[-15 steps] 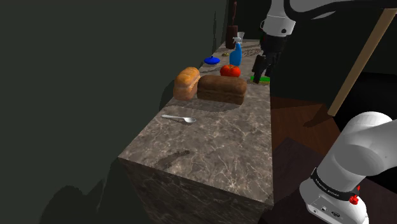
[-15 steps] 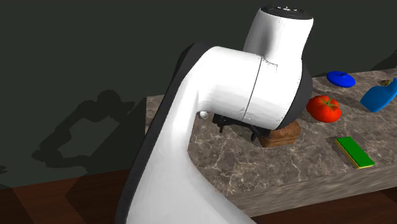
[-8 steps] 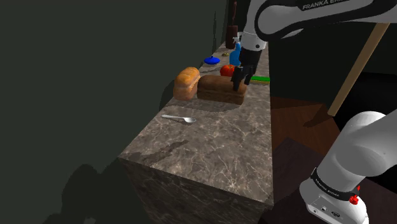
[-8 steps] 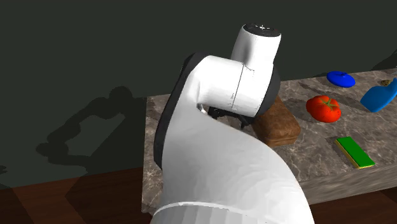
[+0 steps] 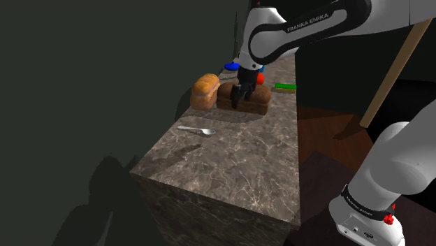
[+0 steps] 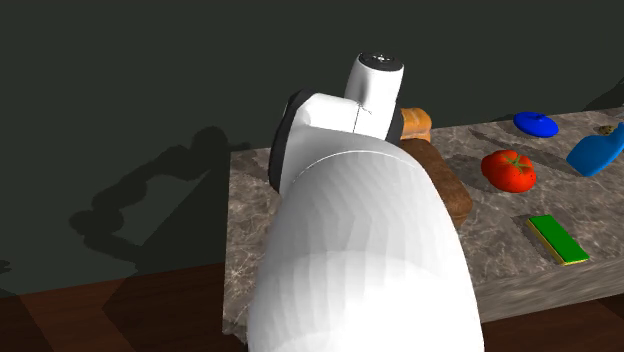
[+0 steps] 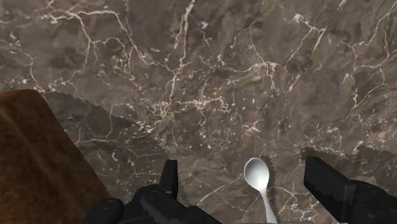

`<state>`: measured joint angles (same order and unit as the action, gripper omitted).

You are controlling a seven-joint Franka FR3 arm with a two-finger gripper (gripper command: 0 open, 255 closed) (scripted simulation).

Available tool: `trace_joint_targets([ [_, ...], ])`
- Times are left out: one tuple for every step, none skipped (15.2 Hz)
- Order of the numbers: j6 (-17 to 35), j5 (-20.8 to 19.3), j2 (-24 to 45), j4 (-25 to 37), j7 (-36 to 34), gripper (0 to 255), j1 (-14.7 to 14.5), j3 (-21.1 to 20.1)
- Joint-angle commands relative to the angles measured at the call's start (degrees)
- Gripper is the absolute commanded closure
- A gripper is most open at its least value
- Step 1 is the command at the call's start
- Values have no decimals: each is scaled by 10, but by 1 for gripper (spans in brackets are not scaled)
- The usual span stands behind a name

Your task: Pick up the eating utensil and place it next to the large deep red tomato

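Observation:
A white spoon (image 5: pixel 197 130) lies on the marble counter (image 5: pixel 237 161), toward the shoulder view's left of two loaves. My black gripper (image 5: pixel 241 96) hangs above the counter in front of the dark brown loaf (image 5: pixel 253 101), apart from the spoon. In the wrist view the gripper (image 7: pixel 243 173) is open and the spoon's bowl (image 7: pixel 257 174) shows between the fingers (image 7: pixel 170 179), lower down and untouched. The red tomato (image 6: pixel 510 170) sits beyond the dark loaf (image 6: pixel 447 188); the arm partly hides the tomato (image 5: pixel 260 79) in the shoulder view.
A light loaf (image 5: pixel 205 91) sits beside the dark one. A green sponge (image 6: pixel 558 238), a blue lid (image 6: pixel 536 123) and a blue spray bottle (image 6: pixel 597 153) stand near the tomato. The counter's edge (image 5: pixel 216 199) drops off close to the spoon. A wooden beam (image 5: pixel 395 66) leans at the right.
The arm has swung from over the green sponge, across the dark loaf, toward the spoon's side of the counter and lower. The spoon has not moved.

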<state>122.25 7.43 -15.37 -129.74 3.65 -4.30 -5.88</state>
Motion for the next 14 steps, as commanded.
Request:
trace_joint_targets([
  [29, 2, 39, 16, -1, 0, -6, -7],
  [41, 3, 59, 26, -1, 0, -8, -10],
  [52, 3, 79, 38, -1, 0, -10, -13],
  [62, 2, 99, 50, -1, 0, -13, -16],
  [72, 2, 119, 63, -1, 0, -15, -19],
  [81, 1, 139, 77, -1, 0, -18, -22],
  [89, -1, 160, 91, -2, 0, -20, -25],
  [97, -2, 180, 106, -3, 0, -23, -27],
  [104, -4, 200, 122, -4, 0, -25, -30],
  [111, -7, 221, 139, -5, 0, -28, -32],
  [117, -9, 241, 156, -6, 0, -31, -34],
  [122, -12, 262, 174, -7, 0, -35, -36],
  [126, -15, 282, 193, -8, 0, -38, -37],
  [130, -18, 303, 212, -9, 0, -42, -39],
])
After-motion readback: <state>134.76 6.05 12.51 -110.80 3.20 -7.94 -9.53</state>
